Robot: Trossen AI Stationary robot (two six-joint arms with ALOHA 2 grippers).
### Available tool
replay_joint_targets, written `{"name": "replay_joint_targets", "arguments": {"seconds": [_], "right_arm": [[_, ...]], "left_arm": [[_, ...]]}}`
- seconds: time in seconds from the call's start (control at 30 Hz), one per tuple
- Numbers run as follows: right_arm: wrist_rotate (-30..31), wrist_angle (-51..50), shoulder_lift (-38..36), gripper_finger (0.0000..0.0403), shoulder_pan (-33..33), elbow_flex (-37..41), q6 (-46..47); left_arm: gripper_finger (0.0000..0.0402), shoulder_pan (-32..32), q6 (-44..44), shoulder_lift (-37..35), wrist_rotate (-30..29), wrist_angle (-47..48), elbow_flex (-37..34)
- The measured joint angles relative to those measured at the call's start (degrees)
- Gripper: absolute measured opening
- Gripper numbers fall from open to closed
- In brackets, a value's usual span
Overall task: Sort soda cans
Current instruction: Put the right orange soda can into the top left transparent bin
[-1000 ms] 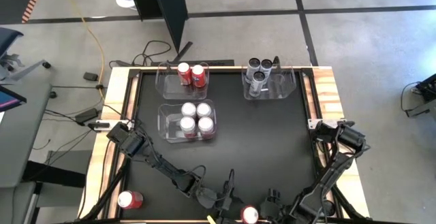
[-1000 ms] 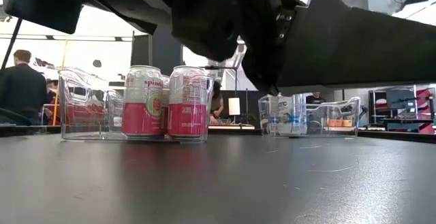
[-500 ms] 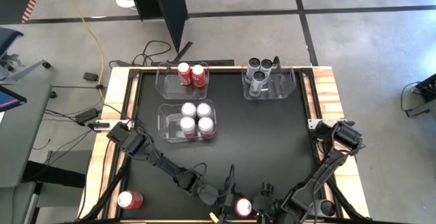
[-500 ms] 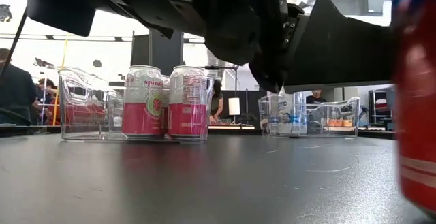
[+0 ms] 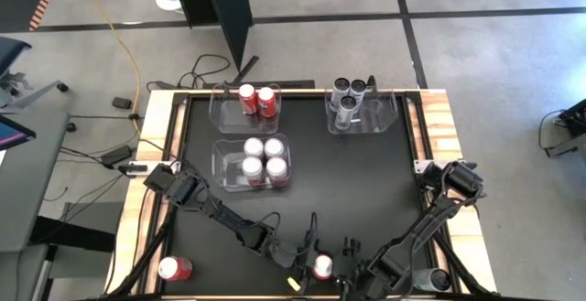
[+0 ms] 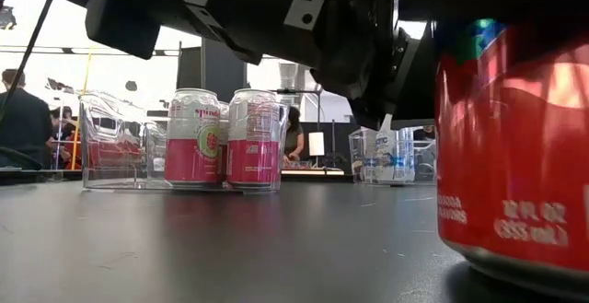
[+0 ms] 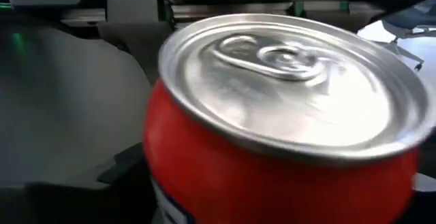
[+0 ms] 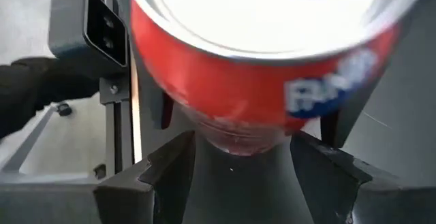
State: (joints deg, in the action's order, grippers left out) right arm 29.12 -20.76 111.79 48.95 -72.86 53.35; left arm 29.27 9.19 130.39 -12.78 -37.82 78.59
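A red soda can (image 5: 321,267) stands upright near the table's near edge, between my two grippers. It fills the low view's right side (image 6: 511,146). My right gripper (image 5: 335,270) is shut on it from the right. My left gripper (image 5: 300,259) is close to the can's left and faces it (image 7: 286,115). Two red cans stand in the far-left bin (image 5: 245,111), several pink-and-white cans in the middle bin (image 5: 220,161), and three dark grey cans in the far-right bin (image 5: 377,116). Another red can (image 5: 174,268) lies at the near left corner. My right gripper has the red can's side wall, low on the body (image 8: 204,125), between its two fingers (image 8: 170,176), one on each side. It comes from the table's right, slanting down. The can stays upright. Whether its base is on the table or just above it, I cannot tell.
The three clear bins stand in the table's far half. The black middle of the table (image 5: 348,191) lies between them and the arms. The table has a wooden border (image 5: 439,127). Cables lie on the floor to the left, and people show in the room beyond.
My right gripper has carried the red can from the near edge toward the far edge and a little left, closer to my left gripper. The can has stayed upright and has come into the low view. My left gripper has shifted slightly toward the far edge.
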Motion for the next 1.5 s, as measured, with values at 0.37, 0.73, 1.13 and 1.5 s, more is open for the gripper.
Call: {"name": "replay_joint_targets", "arguments": {"seconds": [0.37, 0.73, 1.13, 1.5], "right_arm": [[-5.75, -6.40, -0.07, 0.0255, 2.01, 0.00, 0.14], [3.81, -12.08, -1.92, 0.0255, 5.02, -0.02, 5.07], [11.89, -11.42, -4.52, 0.0255, -1.79, -0.02, -8.94], [14.52, -5.22, -10.82, 0.0255, -11.22, -0.02, -32.12]], "left_arm": [[0.0287, -1.16, -1.48, 0.12, -1.22, -1.83, -0.06], [0.0287, -1.46, -14.14, -16.14, -16.11, 13.24, -0.11], [0.0287, -8.23, -22.60, -39.49, -18.48, 25.67, -6.71], [0.0287, -22.50, -24.96, -65.66, -12.68, 22.30, -29.59]]}}
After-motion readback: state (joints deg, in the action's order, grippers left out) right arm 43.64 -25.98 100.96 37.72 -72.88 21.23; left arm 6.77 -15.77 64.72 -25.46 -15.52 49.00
